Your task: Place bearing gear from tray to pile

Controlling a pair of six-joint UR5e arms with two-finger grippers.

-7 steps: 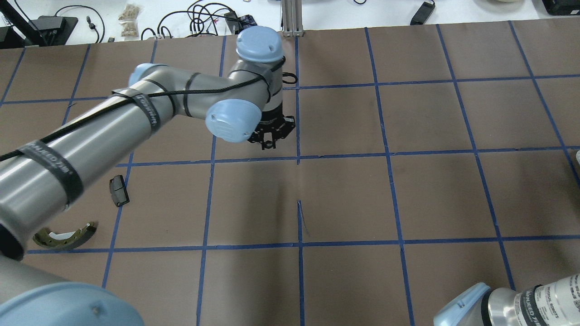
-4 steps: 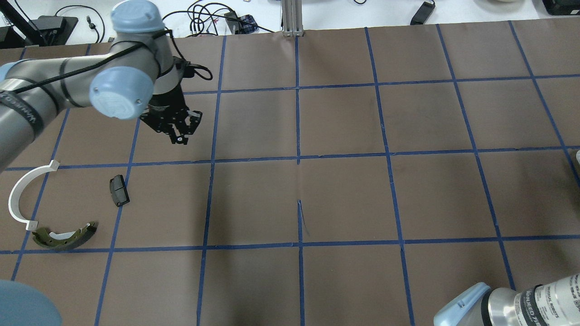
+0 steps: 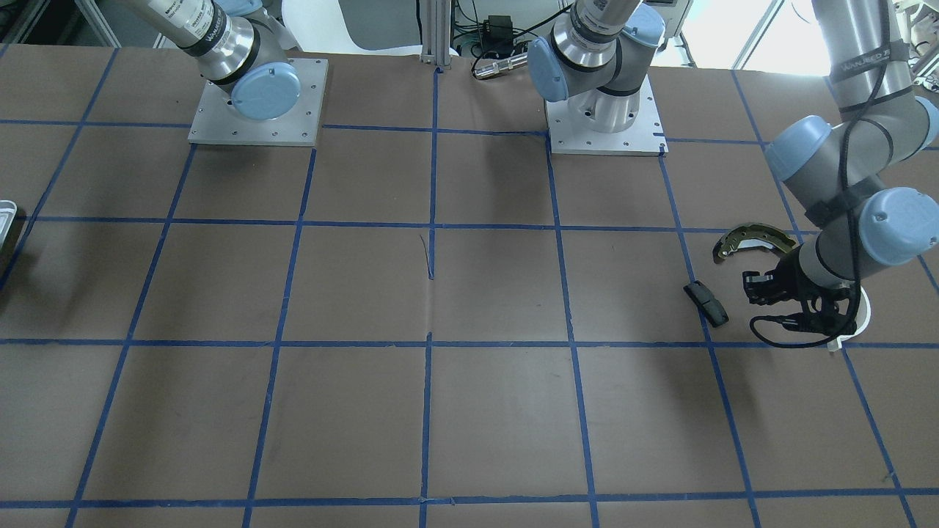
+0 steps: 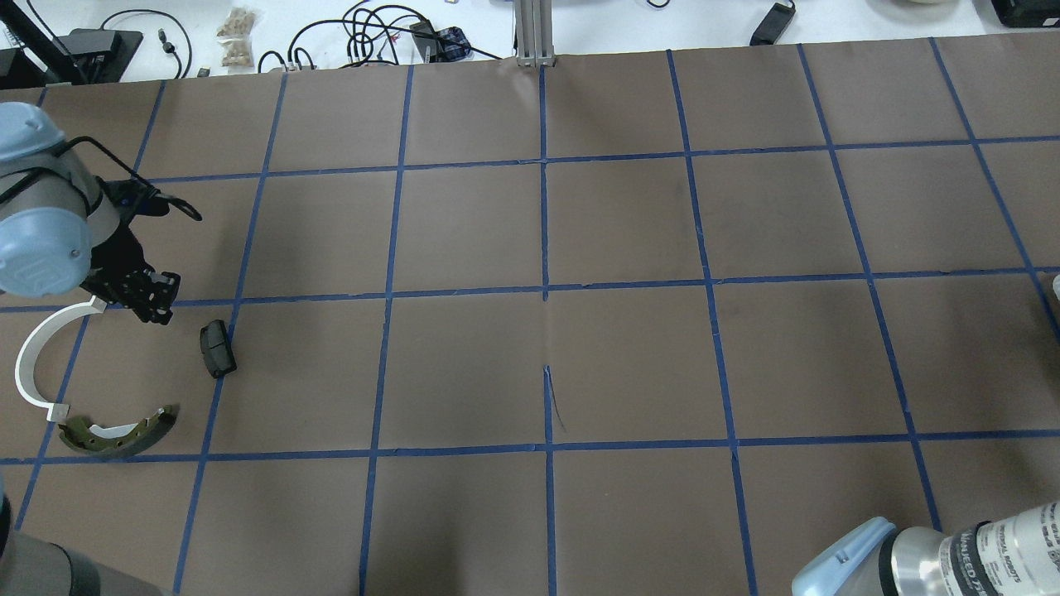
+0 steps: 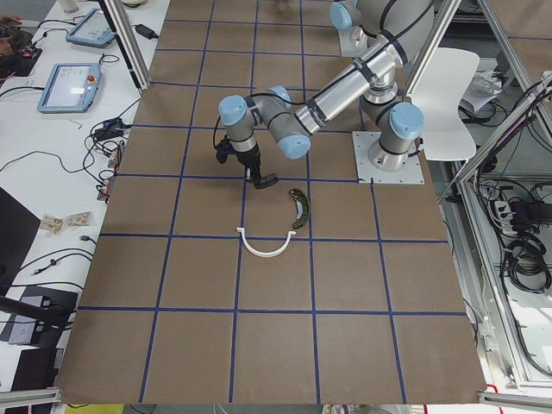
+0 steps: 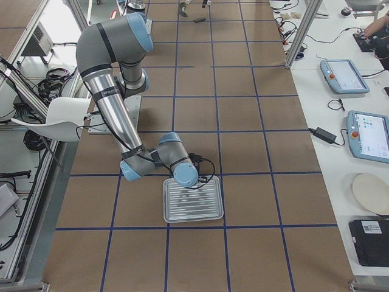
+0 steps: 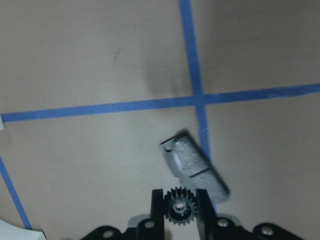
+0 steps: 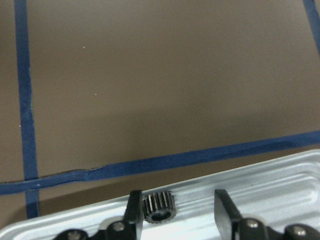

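Observation:
My left gripper [image 4: 154, 308] is shut on a small black toothed gear [image 7: 176, 205] and holds it above the paper. It hangs over the pile, close to the black oblong pad [image 4: 217, 348], which also shows in the left wrist view [image 7: 195, 167]. The white half-ring [image 4: 29, 364] and the olive brake shoe [image 4: 116, 434] lie just beyond. My right gripper [image 8: 177, 207] is open over the silvery tray [image 6: 192, 199]. A second black gear [image 8: 159, 206] rests on the tray rim against its left finger [image 8: 133, 206].
The table is brown paper with a blue tape grid. Only a sliver of the tray [image 3: 6, 213] shows at the front-facing view's left edge. Both arm bases [image 3: 601, 110] stand at the table's robot side. Cables and tablets lie beyond the far edge.
My left arm has swung from the table's middle far to the left, carrying its gripper to the pile. The white half-ring, earlier hidden by the arm, now shows.

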